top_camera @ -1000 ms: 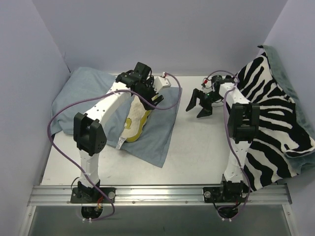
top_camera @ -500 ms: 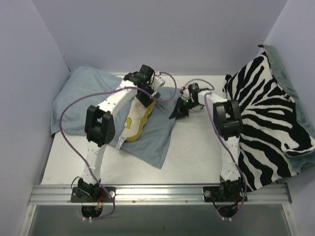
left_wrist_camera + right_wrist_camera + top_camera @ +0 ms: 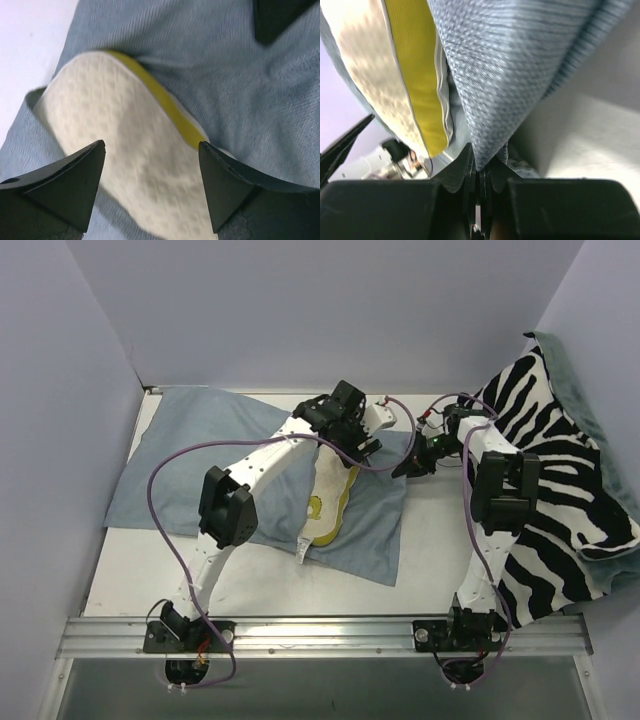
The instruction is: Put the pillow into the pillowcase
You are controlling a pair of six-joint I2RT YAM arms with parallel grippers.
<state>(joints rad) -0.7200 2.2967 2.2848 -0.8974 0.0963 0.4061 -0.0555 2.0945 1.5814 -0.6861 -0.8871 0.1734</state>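
Pillow (image 3: 330,490) is lying mid-table on the spread pillowcase (image 3: 200,440), with its long axis running near to far and leaning a touch. The far end tips right towards the left gripper (image 3: 360,443), while the near end, with the white tag (image 3: 302,552), points back at the arm bases. The yellow band (image 3: 328,525) shows along the pillow's near right edge. From the left wrist, the dimpled cream face of the pillow (image 3: 125,150) fills the view. The left gripper (image 3: 152,146) is spread wide, one finger (image 3: 65,185) on each side above the pillow, and blue-grey pillowcase (image 3: 225,75) lies all round. I cannot tell whether those fingers touch the pillow. Over on the right, the right gripper (image 3: 410,466) is at the pillowcase's right corner. Its wrist view shows the right gripper (image 3: 480,170) clamped tight on a fold of pillowcase (image 3: 520,75) that rises from the tips. The pillow (image 3: 365,65) and its yellow band (image 3: 412,65) sit just beside that fold. How far the pillow sits inside the case I cannot tell. The zebra cloth (image 3: 560,480) is draped at the far right, well apart from the pillow, and bare table (image 3: 440,540) lies between.
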